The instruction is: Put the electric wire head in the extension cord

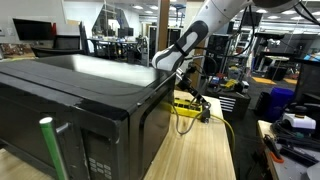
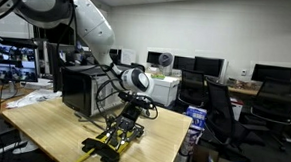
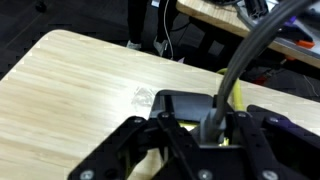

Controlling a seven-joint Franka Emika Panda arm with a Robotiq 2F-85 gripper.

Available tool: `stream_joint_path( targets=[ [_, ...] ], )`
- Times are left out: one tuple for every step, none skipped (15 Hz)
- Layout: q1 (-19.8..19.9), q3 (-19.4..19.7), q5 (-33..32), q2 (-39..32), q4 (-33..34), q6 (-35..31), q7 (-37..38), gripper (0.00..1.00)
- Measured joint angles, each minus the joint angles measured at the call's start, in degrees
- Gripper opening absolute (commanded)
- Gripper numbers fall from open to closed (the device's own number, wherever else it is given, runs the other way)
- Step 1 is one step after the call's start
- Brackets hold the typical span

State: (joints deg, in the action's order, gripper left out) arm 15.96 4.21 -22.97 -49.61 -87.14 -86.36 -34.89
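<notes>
Gripper [image 3: 205,130] is half open at the black electric wire head [image 3: 185,103]. The yellow extension cord [image 2: 110,141] lies directly below it on the bench [image 2: 53,121] beside the microwave [image 1: 70,100], its length extending away from the microwave.

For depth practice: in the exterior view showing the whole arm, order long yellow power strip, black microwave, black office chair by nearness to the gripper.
1. Long yellow power strip, just below the gripper.
2. Black microwave, behind it.
3. Black office chair, off the table.
</notes>
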Motion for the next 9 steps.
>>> stream_joint_path(
  targets=[
    [-0.1, 0.0, -0.2, -0.2, -0.5, -1.1, 0.2, 0.82],
    [-0.1, 0.1, -0.4, -0.1, -0.6, -1.6, 0.2, 0.89],
    [-0.1, 0.3, -0.3, -0.1, -0.7, -2.1, 0.2, 0.96],
    [0.1, 0.5, -0.3, -0.1, -0.8, -2.7, 0.2, 0.99],
    [0.2, 0.6, -0.2, 0.1, -1.0, -3.4, 0.2, 1.00],
    [0.3, 0.6, 0.1, 0.4, -1.4, -4.0, 0.2, 1.00],
    [0.3, 0.4, 0.6, 0.8, -1.8, -4.8, 0.2, 1.00],
    [0.2, 0.1, 1.0, 1.3, -2.2, -5.4, 0.2, 1.00],
    [0.2, -0.2, 1.6, 1.9, -2.8, -6.1, 0.2, 1.00]
  ],
)
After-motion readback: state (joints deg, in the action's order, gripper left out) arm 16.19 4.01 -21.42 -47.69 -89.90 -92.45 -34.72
